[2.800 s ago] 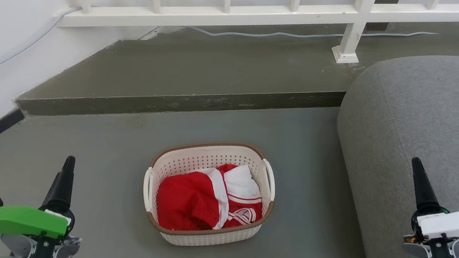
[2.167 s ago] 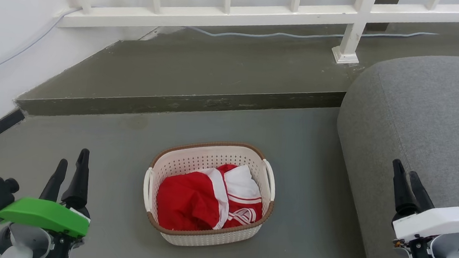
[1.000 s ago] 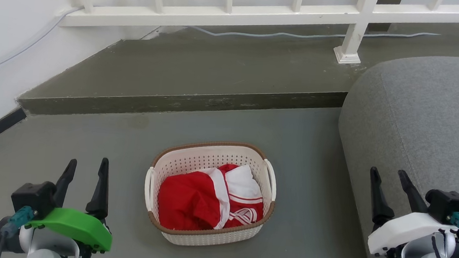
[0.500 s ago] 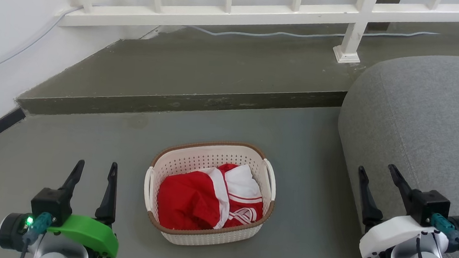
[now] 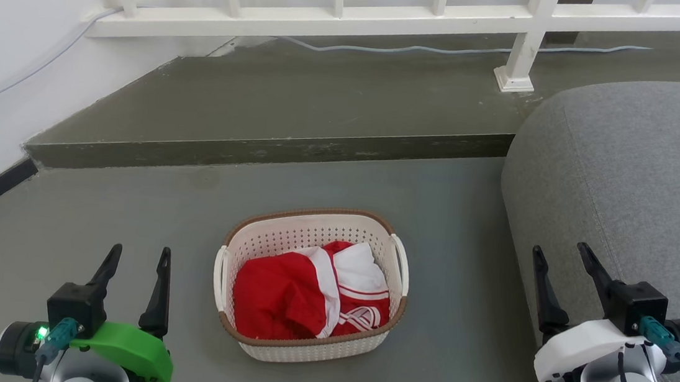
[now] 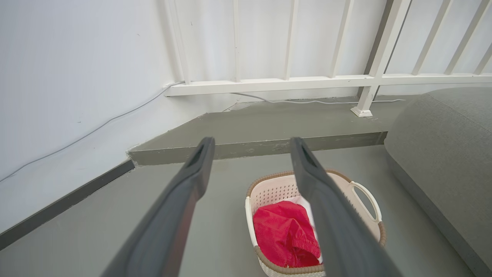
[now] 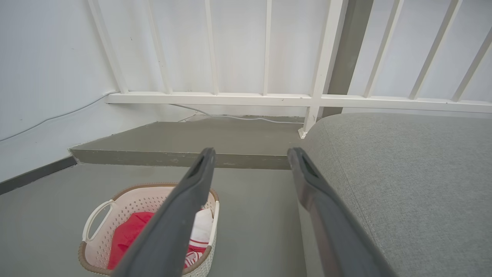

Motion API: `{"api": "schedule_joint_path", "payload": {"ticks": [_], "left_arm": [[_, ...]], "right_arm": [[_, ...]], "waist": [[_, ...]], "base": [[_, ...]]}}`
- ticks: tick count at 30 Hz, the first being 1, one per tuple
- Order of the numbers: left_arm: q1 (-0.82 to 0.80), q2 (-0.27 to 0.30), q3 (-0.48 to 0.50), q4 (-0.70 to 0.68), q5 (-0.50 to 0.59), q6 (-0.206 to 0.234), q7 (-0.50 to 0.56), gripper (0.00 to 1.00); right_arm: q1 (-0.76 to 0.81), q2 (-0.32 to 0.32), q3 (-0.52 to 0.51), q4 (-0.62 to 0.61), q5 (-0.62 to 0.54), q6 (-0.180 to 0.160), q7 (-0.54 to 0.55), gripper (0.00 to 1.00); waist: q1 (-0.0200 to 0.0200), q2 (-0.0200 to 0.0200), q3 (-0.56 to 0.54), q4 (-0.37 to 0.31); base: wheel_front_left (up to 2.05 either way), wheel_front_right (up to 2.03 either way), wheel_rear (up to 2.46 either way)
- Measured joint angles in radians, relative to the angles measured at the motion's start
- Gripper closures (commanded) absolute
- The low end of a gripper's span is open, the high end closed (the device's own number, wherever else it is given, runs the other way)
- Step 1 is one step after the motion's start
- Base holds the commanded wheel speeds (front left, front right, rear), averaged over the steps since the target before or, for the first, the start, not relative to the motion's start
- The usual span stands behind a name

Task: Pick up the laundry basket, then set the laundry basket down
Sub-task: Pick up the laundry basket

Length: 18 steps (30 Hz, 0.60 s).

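A cream laundry basket (image 5: 309,351) sits upright on the grey floor (image 5: 126,208) between the robot's arms, with a red-and-white garment (image 5: 286,295) inside. Its long axis runs side to side, the right end skewed slightly away. The perforated plastic looks light and stiff, and likely lifts best by the white loop handles (image 5: 218,279) at each end. The left gripper (image 5: 141,250) and right gripper (image 5: 559,248) hover well apart from it, fingers spread wide, holding nothing.
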Motion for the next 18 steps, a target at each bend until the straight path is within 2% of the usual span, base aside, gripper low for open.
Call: {"api": "schedule_joint_path", "payload": {"ticks": [18], "left_arm": [[-0.003,-0.004,0.009,-0.011,0.005,0.0,0.0,0.0]], "right_arm": [[-0.018,0.003,-0.011,-0.012,-0.006,0.001,0.0,0.0]], "waist": [[0.0,0.0,0.042,0.0]], "base": [[0.0,0.0,0.0]]}}
